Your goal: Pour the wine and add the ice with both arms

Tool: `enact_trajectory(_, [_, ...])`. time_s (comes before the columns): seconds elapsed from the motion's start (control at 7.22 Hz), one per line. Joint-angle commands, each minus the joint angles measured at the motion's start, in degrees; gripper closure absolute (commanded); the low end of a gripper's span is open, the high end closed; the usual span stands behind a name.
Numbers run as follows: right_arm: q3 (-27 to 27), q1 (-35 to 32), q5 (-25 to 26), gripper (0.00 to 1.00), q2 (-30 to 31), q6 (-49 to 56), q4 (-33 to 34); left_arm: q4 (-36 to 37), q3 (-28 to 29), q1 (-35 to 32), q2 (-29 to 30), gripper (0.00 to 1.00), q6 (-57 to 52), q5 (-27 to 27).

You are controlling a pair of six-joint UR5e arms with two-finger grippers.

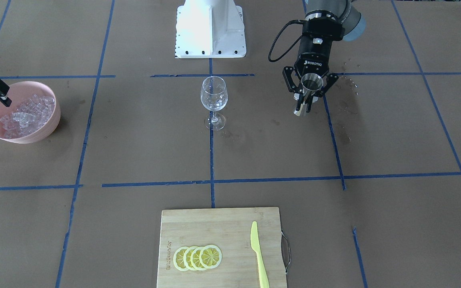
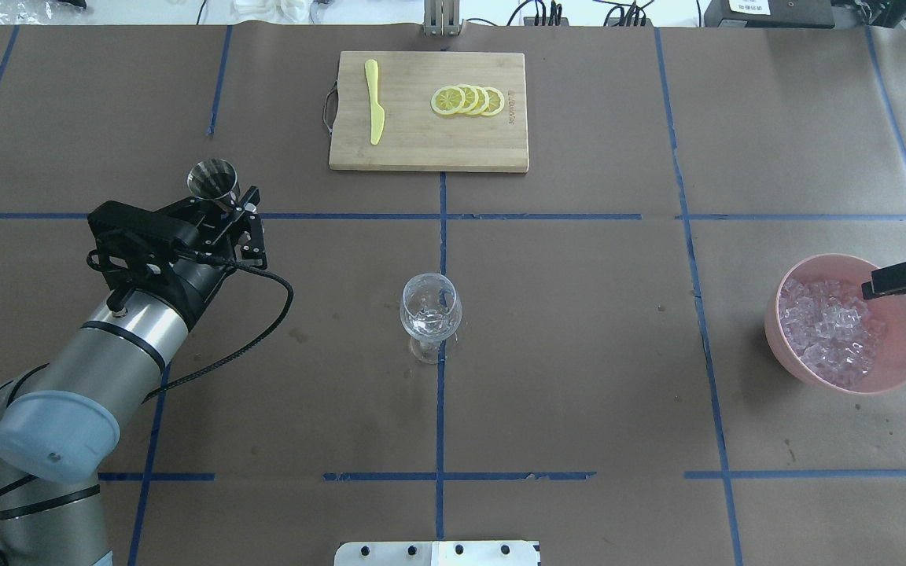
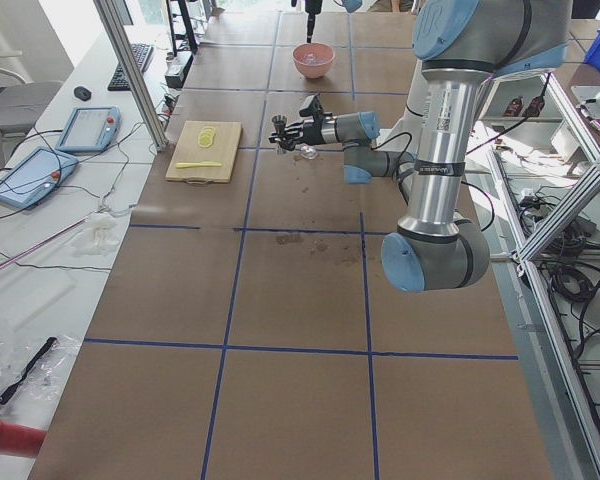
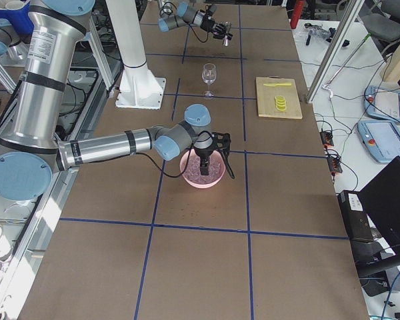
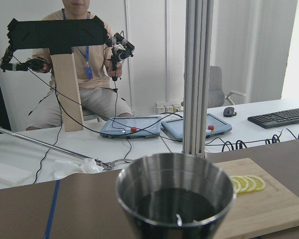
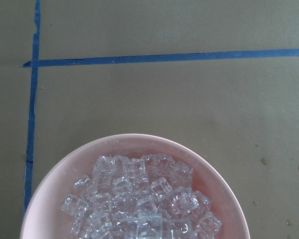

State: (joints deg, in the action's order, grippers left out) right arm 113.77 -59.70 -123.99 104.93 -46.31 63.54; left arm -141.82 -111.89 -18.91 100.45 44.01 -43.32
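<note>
My left gripper [image 1: 309, 93] is shut on a steel jigger cup [image 2: 213, 179] and holds it upright above the table, to the robot's left of the wine glass [image 1: 213, 98]. The left wrist view shows dark wine [image 5: 175, 204] inside the cup. The wine glass [image 2: 430, 313] stands upright at the table's centre and looks nearly empty. My right gripper [image 2: 870, 289] hovers over the outer rim of a pink bowl [image 2: 905, 369] of ice cubes [image 6: 139, 201]. Its fingers are open and hold nothing. The ice [image 1: 28, 112] fills only part of the bowl.
A wooden cutting board [image 2: 421, 149] at the far side carries several lemon slices [image 2: 469, 101] and a yellow plastic knife [image 2: 375, 102]. The white pedestal [image 1: 210, 28] stands at the robot's side. Wet spots [image 1: 348, 106] mark the paper near the left gripper.
</note>
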Motion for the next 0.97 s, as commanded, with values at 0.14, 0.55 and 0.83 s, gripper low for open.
enact_trajectory(0.14, [-1.35, 2.75, 2.18, 0.0, -0.16, -0.45, -0.34, 0.23, -0.26, 3.17, 2.55, 1.0, -5.42, 0.16])
enact_trajectory(0.55, [-1.44, 4.15, 2.18, 0.0, -0.6, -2.72, -2.45, 0.41, -0.26, 6.51, 6.06, 1.0, -10.25, 0.25])
enact_trajectory(0.83, [-1.44, 4.59, 2.09, 0.0, -0.69, -2.82, -2.45, 8.88, -0.26, 8.62, 10.95, 1.0, -10.26, 0.42])
